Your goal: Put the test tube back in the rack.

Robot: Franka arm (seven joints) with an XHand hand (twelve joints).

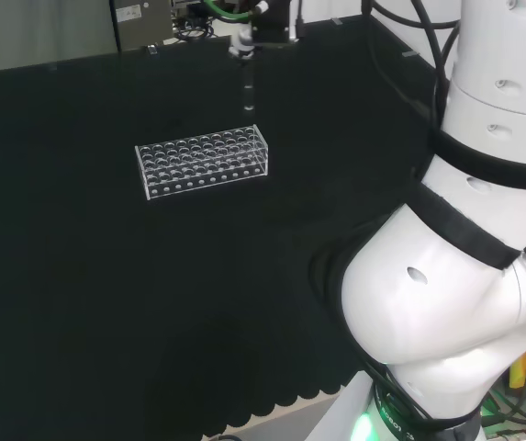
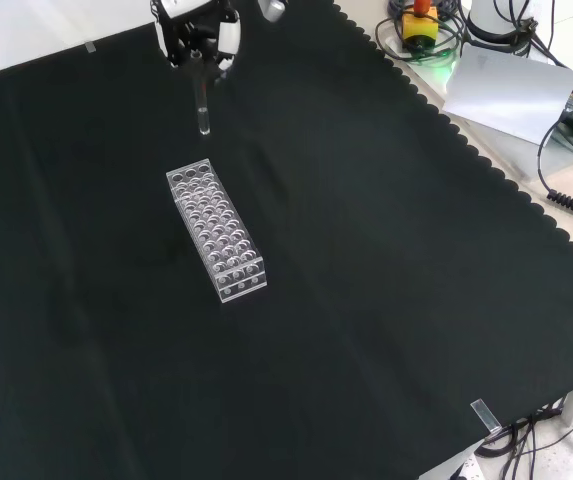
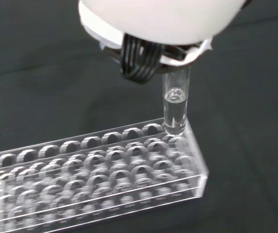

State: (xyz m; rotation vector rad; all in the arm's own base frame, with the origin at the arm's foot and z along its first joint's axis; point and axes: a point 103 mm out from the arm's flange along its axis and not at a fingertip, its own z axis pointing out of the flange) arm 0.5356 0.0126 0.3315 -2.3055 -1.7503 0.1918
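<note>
Overhead, the robot hand (image 2: pixel 198 38) pinches an upright test tube (image 2: pixel 203 108) above the clear rack (image 2: pixel 216 232) (holes empty).

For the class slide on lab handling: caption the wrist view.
The hand holds a test tube upright above the clear rack's corner hole.

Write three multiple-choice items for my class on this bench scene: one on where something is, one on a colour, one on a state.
1. Where is the test tube? A in the rack; B above the rack's end; C lying on the cloth.
2. What colour is the cloth? A black; B white; C green.
3. What is the hand doing? A resting flat and open; B holding the tube upright; C gripping the rack.

Answers: 1 B, the tube hangs clear of the holes. 2 A, the cloth is black throughout. 3 B, the tube hangs upright from it.
</note>
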